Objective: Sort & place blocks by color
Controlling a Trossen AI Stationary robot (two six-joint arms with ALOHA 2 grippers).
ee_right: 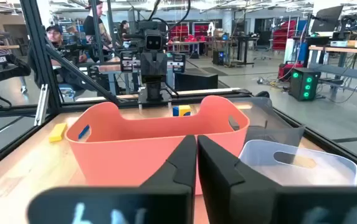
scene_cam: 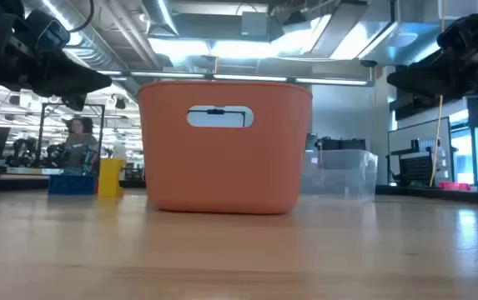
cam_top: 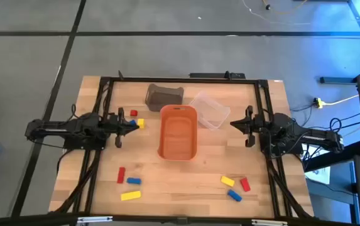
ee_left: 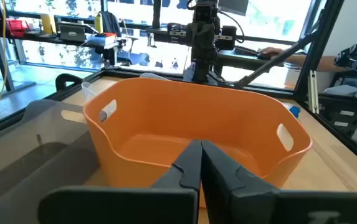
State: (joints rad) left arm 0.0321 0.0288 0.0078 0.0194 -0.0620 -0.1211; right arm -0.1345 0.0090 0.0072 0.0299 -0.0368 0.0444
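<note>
Seen from above: orange tub (cam_top: 178,132) at the middle of the bench (cam_top: 186,194), with a grey bin (cam_top: 164,95) at its 11 o'clock and a clear bin (cam_top: 208,110) at its 1 o'clock. Left pincer (cam_top: 131,123) at 9 o'clock of the tub, right pincer (cam_top: 235,123) at 3 o'clock. Nearest blocks: a red cube (cam_top: 134,113) and a yellow cube (cam_top: 141,123) just beside the left pincer tip, so probably the left arm's job. Left group at 7 o'clock: red bar (cam_top: 121,175) with long axis 12-to-6, blue block (cam_top: 133,181), yellow bar (cam_top: 130,196) lying 9-to-3. Right group at 5 o'clock: a second yellow bar (cam_top: 228,181), a red block (cam_top: 245,184), a second blue block (cam_top: 234,195), all tilted. Low view: the tub and clear bin, a blue block and a yellow block at the left. Left wrist view: fingers pressed together before the tub. Right wrist view: fingers likewise closed, holding nothing.
</note>
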